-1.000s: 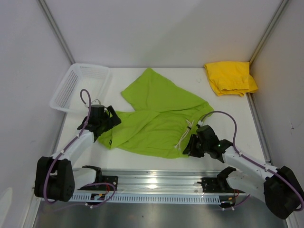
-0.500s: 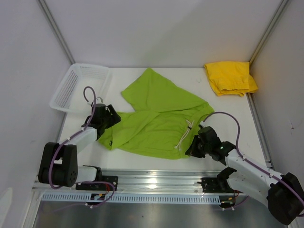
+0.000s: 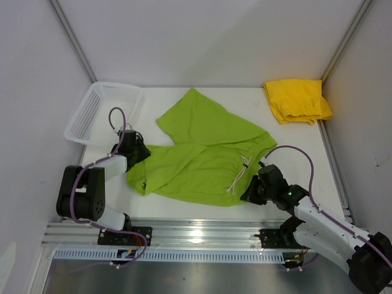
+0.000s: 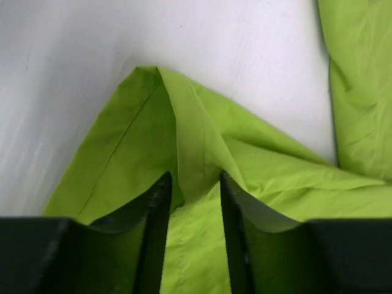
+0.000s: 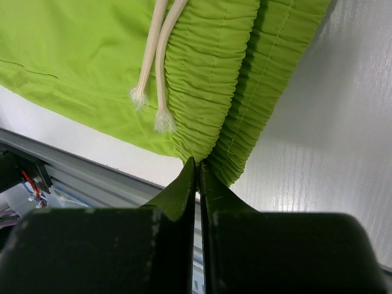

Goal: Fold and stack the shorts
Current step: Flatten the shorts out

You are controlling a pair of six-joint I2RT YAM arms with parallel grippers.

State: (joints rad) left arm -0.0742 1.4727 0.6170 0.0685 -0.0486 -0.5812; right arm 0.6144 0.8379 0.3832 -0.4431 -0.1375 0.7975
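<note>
The lime green shorts (image 3: 202,153) lie spread out in the middle of the white table. My left gripper (image 3: 136,153) is at their left leg hem. In the left wrist view its jaws (image 4: 193,177) stand partly closed, with a raised ridge of green cloth (image 4: 275,177) pinched between them. My right gripper (image 3: 250,193) is at the near right corner of the waistband. Its jaws (image 5: 197,164) are shut on the gathered elastic edge of the green shorts (image 5: 92,55), beside the white drawstring (image 5: 156,67). The yellow shorts (image 3: 297,101) lie folded in the far right corner.
A white mesh basket (image 3: 101,110) stands at the far left, just beyond the left gripper. The metal rail (image 3: 196,236) carrying the arm bases runs along the near edge. White walls close in the table on three sides.
The left gripper has slid further onto the hem and its jaws have closed in from wide open, bunching the cloth. The right gripper has shut on the waistband corner and shifted slightly nearer.
</note>
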